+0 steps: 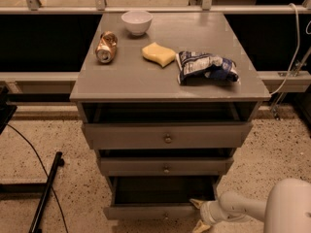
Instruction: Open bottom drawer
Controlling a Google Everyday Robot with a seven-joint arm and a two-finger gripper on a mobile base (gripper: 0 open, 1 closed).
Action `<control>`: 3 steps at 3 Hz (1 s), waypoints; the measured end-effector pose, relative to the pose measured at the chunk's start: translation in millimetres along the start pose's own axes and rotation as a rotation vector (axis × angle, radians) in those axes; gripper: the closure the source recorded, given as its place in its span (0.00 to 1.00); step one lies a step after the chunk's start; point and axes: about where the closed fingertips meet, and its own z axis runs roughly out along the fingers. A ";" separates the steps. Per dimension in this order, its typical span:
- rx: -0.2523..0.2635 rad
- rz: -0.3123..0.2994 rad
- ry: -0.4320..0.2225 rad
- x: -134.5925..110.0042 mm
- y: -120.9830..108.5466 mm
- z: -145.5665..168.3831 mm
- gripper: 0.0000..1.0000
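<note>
Bottom drawer (150,211) sits lowest in the grey desk (146,81), poking out a little. Pincer (198,214) is by its right corner, fingers (196,203) apart (holding nothing). Pull straight back, slowly, so it doesn't jam.

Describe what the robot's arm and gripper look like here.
The arm is smooth, white and tubular, widening into a bulky rounded segment at the lower right. No cables or markings show on it. The gripper, at the right end of the bottom drawer, is pale cream-yellow.
</note>
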 end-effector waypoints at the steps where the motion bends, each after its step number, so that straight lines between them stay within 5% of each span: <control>1: -0.049 0.014 0.014 -9.9 18.1 -0.6 0.33; 2: -0.089 0.015 0.015 -21.2 32.4 -3.9 0.45; 3: -0.089 0.015 0.015 -21.2 32.4 -3.9 0.45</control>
